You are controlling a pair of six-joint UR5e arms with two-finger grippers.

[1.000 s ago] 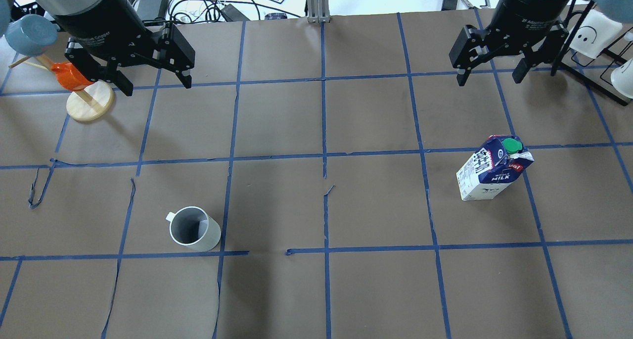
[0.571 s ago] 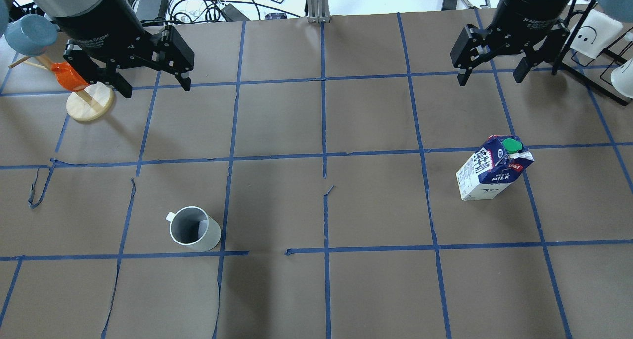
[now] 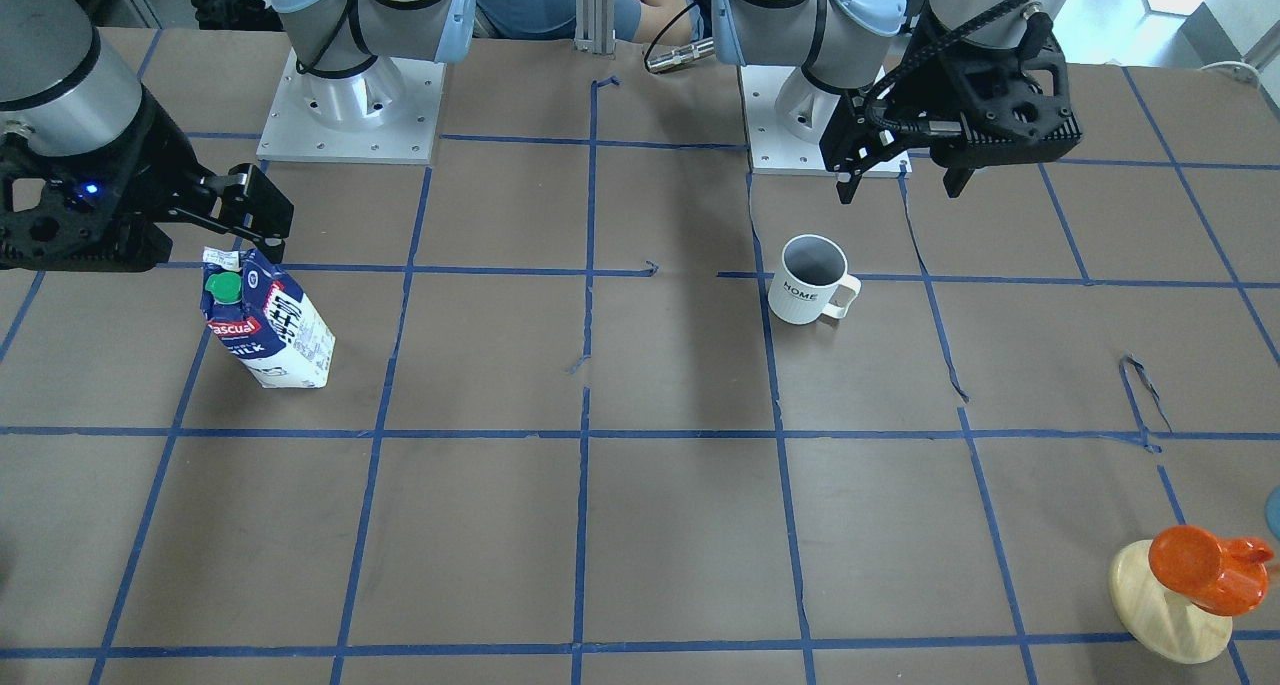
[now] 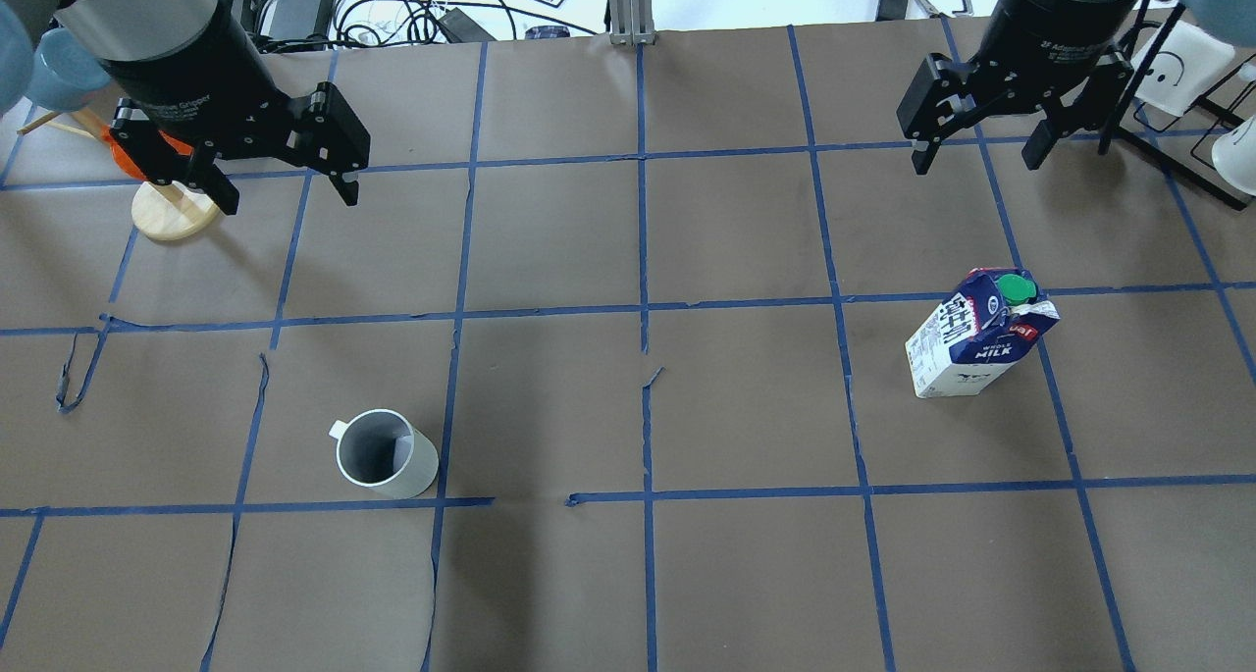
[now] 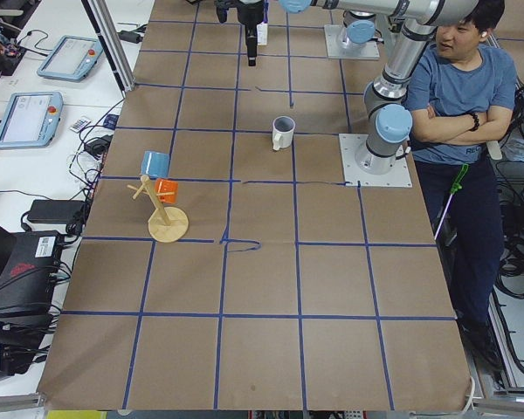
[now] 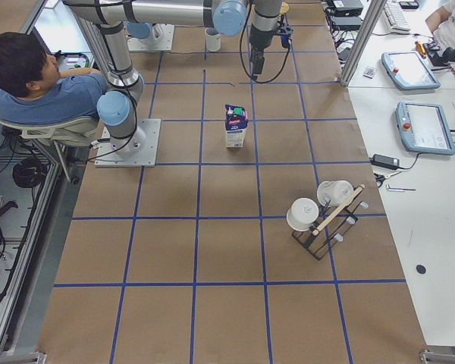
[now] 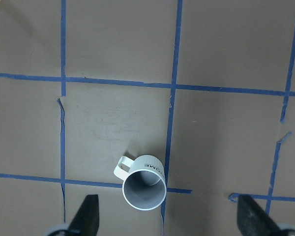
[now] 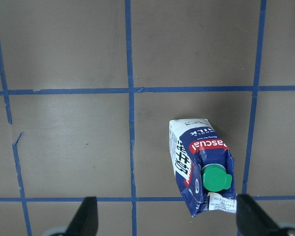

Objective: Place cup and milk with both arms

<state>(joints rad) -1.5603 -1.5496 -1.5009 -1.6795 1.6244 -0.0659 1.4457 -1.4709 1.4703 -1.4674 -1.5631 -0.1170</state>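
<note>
Cup (image 4: 385, 453) upright on the brown counter (image 4: 746, 407), on the robot's left half, mouth up, grey inside showing. "HOME" lettering turned away from the robot, handle out toward the robot's left. Base just beside a crossing of the blue tape lines (image 4: 461, 502).

Milk (image 4: 981, 334) upright as well, on the right half, well apart from the cup, green cap (image 4: 1016, 287) on top, close to a tape crossing.

Left fingers (image 7: 87, 216) up off the counter, beyond the cup, spread wide and released, gripping nothing. Seen from the left wrist camera, cup low in the frame, between the two fingers.

Right fingers (image 8: 86, 216) likewise raised beyond the milk, spread wide, released, empty.

Well away from the left fingers, an orange cup (image 3: 1195, 565) tilted on a peg over a wooden disc (image 3: 1165, 605), near the counter's far left corner.
</note>
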